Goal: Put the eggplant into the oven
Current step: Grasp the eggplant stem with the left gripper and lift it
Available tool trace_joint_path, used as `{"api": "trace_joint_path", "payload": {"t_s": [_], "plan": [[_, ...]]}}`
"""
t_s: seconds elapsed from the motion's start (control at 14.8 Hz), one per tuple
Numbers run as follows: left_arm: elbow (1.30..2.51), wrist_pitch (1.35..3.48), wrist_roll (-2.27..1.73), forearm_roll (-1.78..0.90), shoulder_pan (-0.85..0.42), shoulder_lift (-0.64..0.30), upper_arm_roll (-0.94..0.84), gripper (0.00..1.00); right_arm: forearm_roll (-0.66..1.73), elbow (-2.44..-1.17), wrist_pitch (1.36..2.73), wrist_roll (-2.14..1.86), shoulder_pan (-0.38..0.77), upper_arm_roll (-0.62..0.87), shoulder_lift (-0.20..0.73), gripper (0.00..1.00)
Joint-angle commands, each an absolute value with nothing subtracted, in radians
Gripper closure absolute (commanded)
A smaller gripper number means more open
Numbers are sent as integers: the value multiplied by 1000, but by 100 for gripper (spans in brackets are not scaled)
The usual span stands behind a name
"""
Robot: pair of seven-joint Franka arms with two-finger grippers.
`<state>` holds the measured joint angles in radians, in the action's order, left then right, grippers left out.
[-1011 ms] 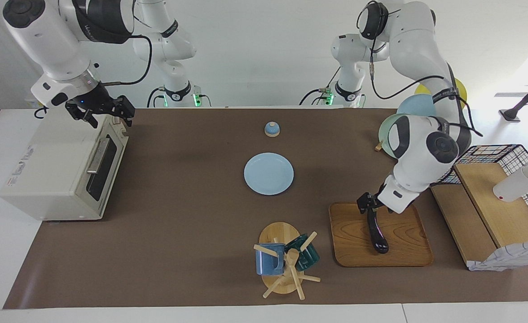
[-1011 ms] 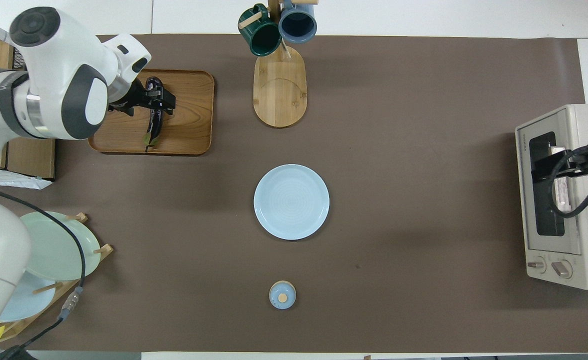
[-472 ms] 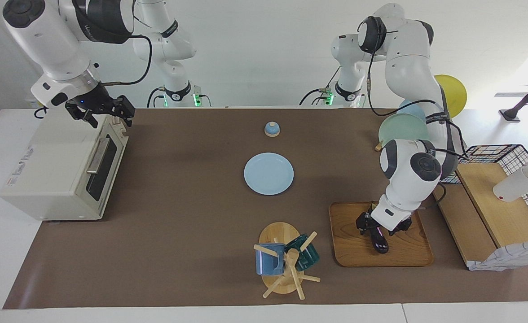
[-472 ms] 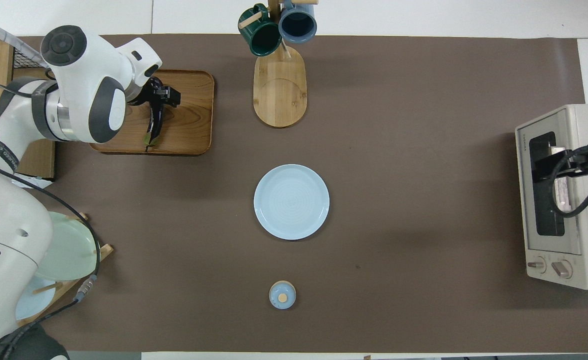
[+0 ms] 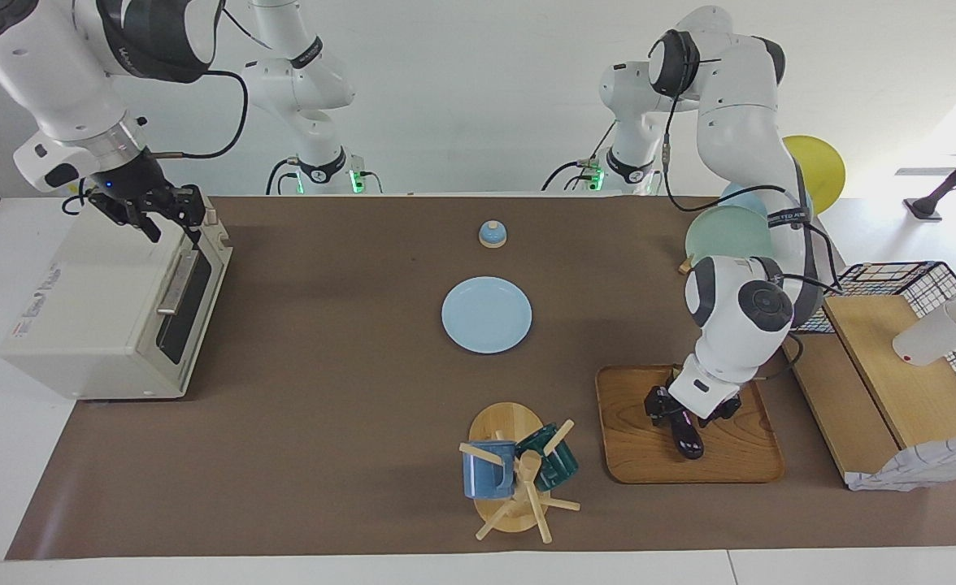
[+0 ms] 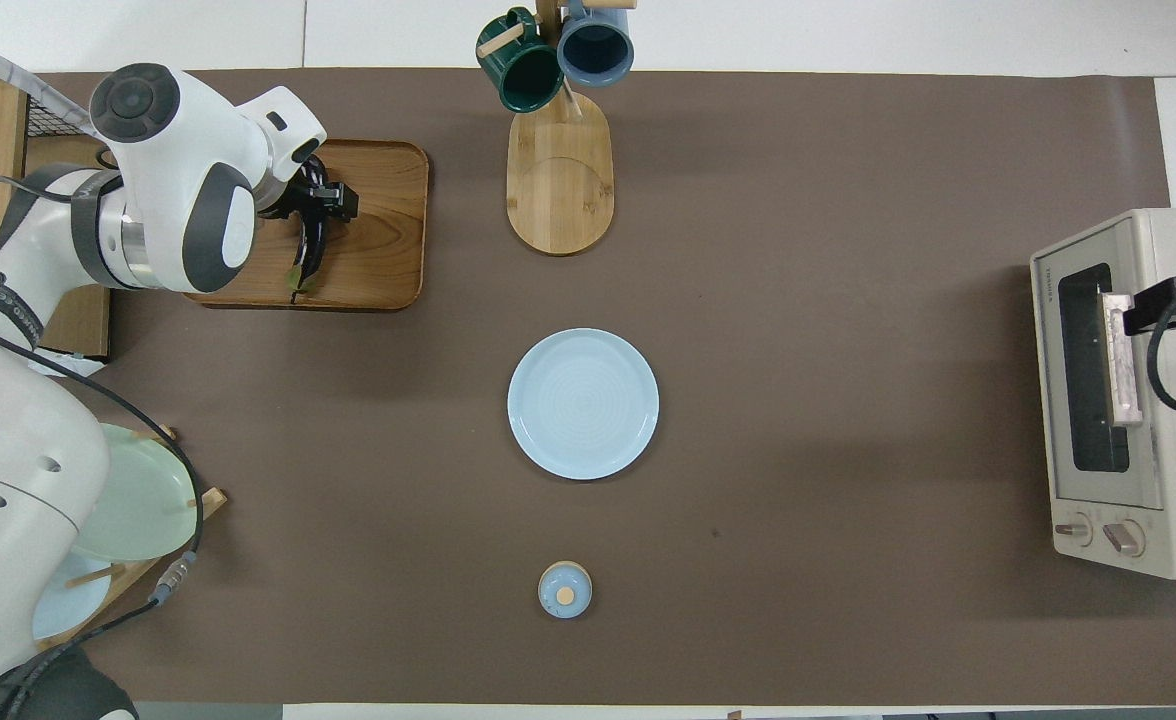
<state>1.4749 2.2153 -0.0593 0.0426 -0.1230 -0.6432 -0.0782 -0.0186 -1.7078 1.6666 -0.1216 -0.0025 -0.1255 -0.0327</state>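
Observation:
The dark purple eggplant (image 5: 688,439) (image 6: 308,250) lies on a wooden tray (image 5: 742,463) (image 6: 383,265) at the left arm's end of the table. My left gripper (image 5: 687,410) (image 6: 314,200) is down on it, astride its middle, and covers much of it. The cream oven (image 5: 96,309) (image 6: 1163,450) stands at the right arm's end, its dark glass door shut and its bar handle (image 6: 1119,355) free. Above the top edge of that door, towards the corner farther from the robots, hangs my right gripper (image 5: 171,219) (image 6: 1153,310).
A light blue plate (image 5: 486,314) lies mid-table, with a small blue lidded pot (image 5: 492,234) nearer the robots. A mug rack (image 5: 519,475) stands beside the tray. A plate rack (image 5: 730,231) and a wooden shelf with a wire basket (image 5: 892,366) flank the left arm.
The left gripper settled lower over the eggplant. The right gripper shifted a little, still above the oven door's top edge.

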Motion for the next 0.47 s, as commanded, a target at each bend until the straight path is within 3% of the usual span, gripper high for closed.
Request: {"api": "trace_joint_path", "payload": {"t_s": [0.0,0.13,0.27,0.4], "plan": [[1500,2220,-51,63,-118,-624,-80,66,8,-1802,1768,-271,-18,-123,-70,100],[1491,2194,-51,63,-118,-623,-78,100,6,-1853,1828,-238,-9,-124,-89,100],[1441,2102,-51,55,-118,-618,-78,100,-24,-1868,1830,-122,-6,-121,-83,100],[1454,2016,-81,22,-130,-533,-78,100,-92,-1908,1876,24,0,-118,-71,100]]}}
